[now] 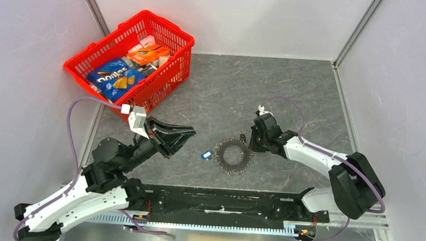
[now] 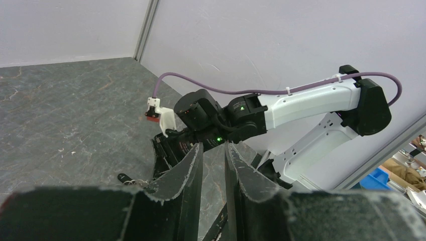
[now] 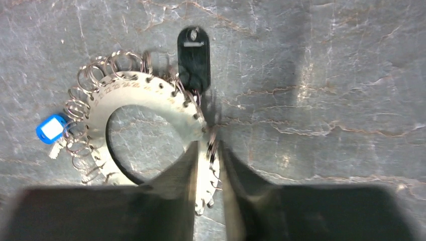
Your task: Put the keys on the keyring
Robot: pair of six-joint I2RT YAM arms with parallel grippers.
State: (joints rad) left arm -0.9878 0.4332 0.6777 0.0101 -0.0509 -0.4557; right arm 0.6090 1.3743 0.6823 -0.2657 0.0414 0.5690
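The keys (image 3: 140, 90) are seen as a flat silvery-grey metal wheel, pierced round its rim and hung with thin wire loops. It is laid flat on the grey, veined, stone-patterned tabletop (image 3: 326, 75). In the right wrist view a small blue-headed key (image 3: 51, 128) lies at its left edge and a glossy black oblong fob (image 3: 194, 57) at its top. The right hand (image 3: 207, 145) is set over the wheel's rim, its dark wedge-shaped fingers astride the metal edge with a narrow gap. Whether the rim is pinched or merely straddled cannot be told. The left hand (image 2: 213, 148) is held well apart from the keys, slightly parted, grasping nothing.
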